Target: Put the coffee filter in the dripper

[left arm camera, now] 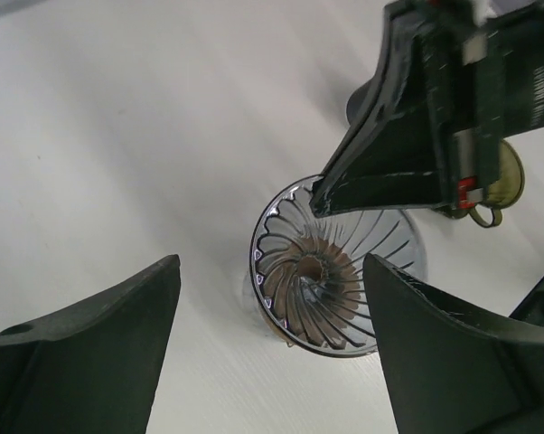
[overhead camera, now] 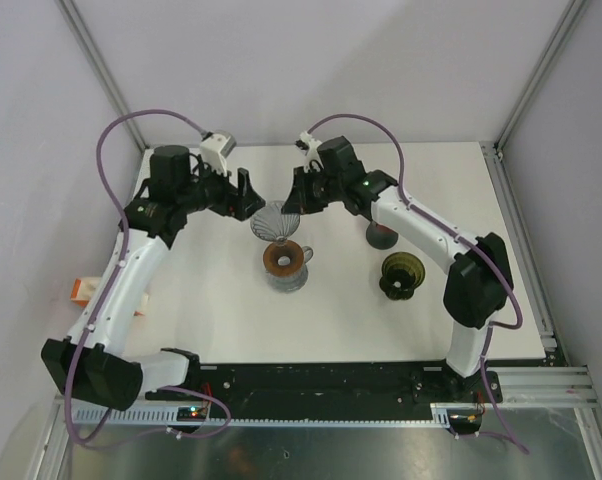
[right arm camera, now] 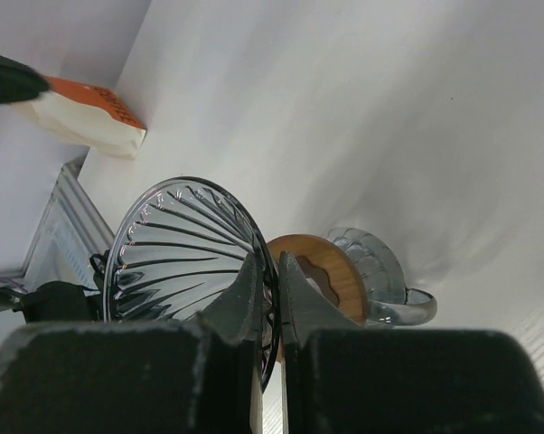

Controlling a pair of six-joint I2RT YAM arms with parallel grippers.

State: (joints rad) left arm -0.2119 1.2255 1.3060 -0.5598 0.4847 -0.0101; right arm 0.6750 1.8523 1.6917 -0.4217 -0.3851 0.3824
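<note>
Right end effector [right arm camera: 270, 264] is closed on the rim of the ribbed coffee filter [right arm camera: 177, 244]. The filter is held tilted above the bench [overhead camera: 201, 310], just off the wood-collared dripper [overhead camera: 286, 262]. Left end effector [overhead camera: 244, 198] is open and empty beside it. The filter should be centred over the dripper mouth, levelled, lowered until seated, and released only then.

White-and-black arms [overhead camera: 131, 278], purple cables [overhead camera: 100, 163]
</note>
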